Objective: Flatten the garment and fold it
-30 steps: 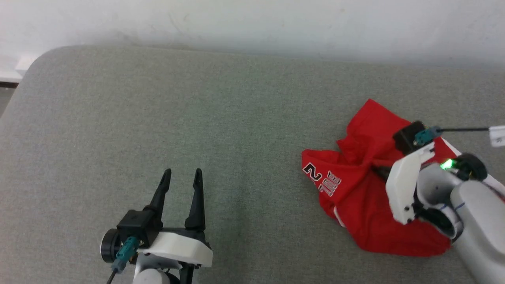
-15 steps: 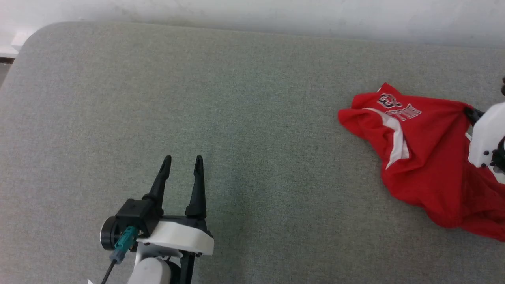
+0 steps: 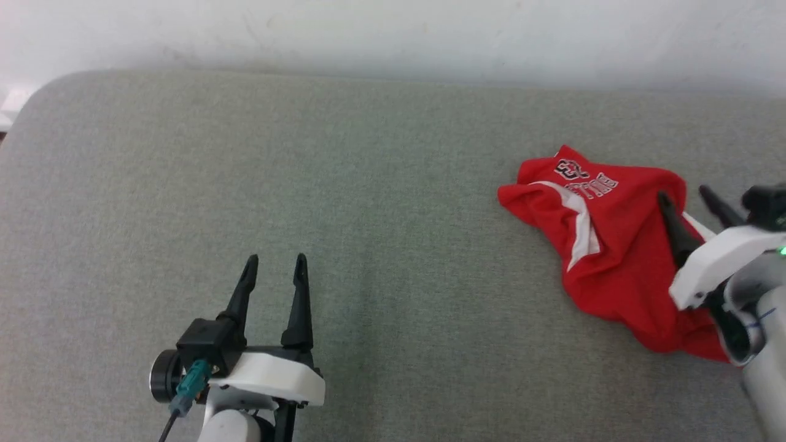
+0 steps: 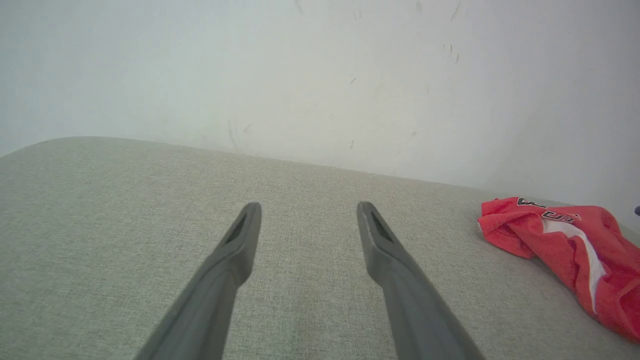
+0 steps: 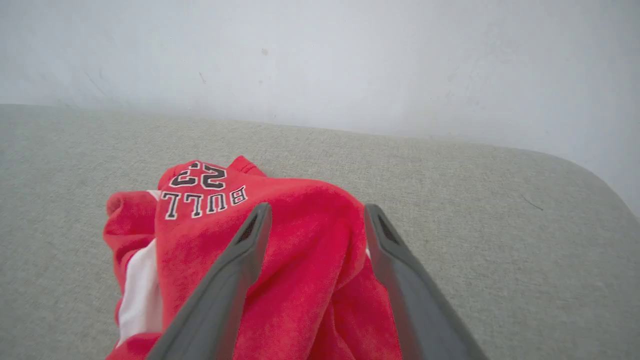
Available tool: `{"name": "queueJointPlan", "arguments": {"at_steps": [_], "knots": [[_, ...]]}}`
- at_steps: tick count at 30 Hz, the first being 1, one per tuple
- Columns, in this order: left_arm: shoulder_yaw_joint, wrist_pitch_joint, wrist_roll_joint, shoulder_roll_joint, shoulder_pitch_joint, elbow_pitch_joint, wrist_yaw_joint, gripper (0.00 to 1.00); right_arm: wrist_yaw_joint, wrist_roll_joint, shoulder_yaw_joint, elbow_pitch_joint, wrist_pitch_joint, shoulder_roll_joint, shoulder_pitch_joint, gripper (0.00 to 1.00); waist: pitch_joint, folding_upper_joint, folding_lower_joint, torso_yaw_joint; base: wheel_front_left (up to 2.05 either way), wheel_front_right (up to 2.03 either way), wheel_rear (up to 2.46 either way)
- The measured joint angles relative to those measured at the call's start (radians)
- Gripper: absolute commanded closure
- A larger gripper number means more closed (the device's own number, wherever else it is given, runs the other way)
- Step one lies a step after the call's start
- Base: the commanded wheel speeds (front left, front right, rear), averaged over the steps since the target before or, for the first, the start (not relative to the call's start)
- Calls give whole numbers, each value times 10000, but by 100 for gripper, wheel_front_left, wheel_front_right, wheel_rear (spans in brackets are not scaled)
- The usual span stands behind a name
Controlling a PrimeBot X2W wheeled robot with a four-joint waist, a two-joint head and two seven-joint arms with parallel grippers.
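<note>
Broad open grey cushion between left pincer and crumpled garment

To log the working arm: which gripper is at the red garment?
The right gripper, open, its fingers over the garment; the left gripper, also open, is apart from it over the grey surface.

Bright red thin sports-fabric garment: crumpled in an unfolded heap on the grey fabric-covered surface, at its right side. White stripe band crosses the folds. The black-and-white "23" print with lettering faces up at the far edge.
</note>
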Motion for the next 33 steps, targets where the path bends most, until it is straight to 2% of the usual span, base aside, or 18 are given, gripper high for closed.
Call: {"name": "queueJointPlan", "arguments": {"at_steps": [4, 11, 14, 20, 21, 22, 23, 24, 25, 29, 33], "knots": [[96, 2, 65, 12, 159, 23, -4, 0, 0, 38, 355, -859, 441, 293, 642, 0, -284, 0, -1, -242, 0, 0, 0], [52, 2, 92, 12, 176, 52, -13, 0, 0, 533, 1584, -2288, 2863, 345, 833, 0, -518, 0, -1, -497, 0, 0, 0], [2, 2, 119, 12, 174, 54, -96, 0, 0, 617, 1829, -2111, 3833, 385, 720, 0, -437, 0, 0, -444, 0, 0, 0], [-94, 2, 144, 8, 172, 100, -104, 0, 0, 685, 1894, -506, 4928, 575, 291, 0, -302, 0, 1, -176, 0, 0, 0], [-102, 2, 144, 8, 171, 119, -104, 0, 0, 754, 1908, -282, 5049, 631, 268, 3, -297, 0, 1, -130, 0, 0, 0], [-98, 2, 144, 6, 171, 125, -104, 0, 0, 815, 1927, -88, 5208, 669, 182, 40, -297, 0, 0, -88, 0, 0, 0], [-100, 2, 144, 6, 171, 128, -104, 0, 0, 922, 1941, 67, 5415, 681, 58, 57, -303, 0, 0, -53, 0, 0, 0], [-96, 2, 144, 6, 171, 144, -104, 0, -2, 1074, 1952, 159, 5522, 709, -34, 70, -324, 0, 0, -25, 0, 0, 0], [-88, 2, 144, 6, 171, 161, -104, 0, -2, 1175, 1987, 190, 5522, 723, -71, 100, -354, 0, 1, -9, 0, 0, 0], [-42, 2, 144, 13, 185, 247, -102, 0, -2, 1348, 2504, -79, 4813, 819, -35, 100, -550, 0, 1, -16, 0, 0, 0], [27, 2, 144, 59, 243, 337, -98, 0, -2, 1517, 3429, -1256, 4188, 961, 11, 100, -805, 0, 0, -62, 0, 0, 0]]}}
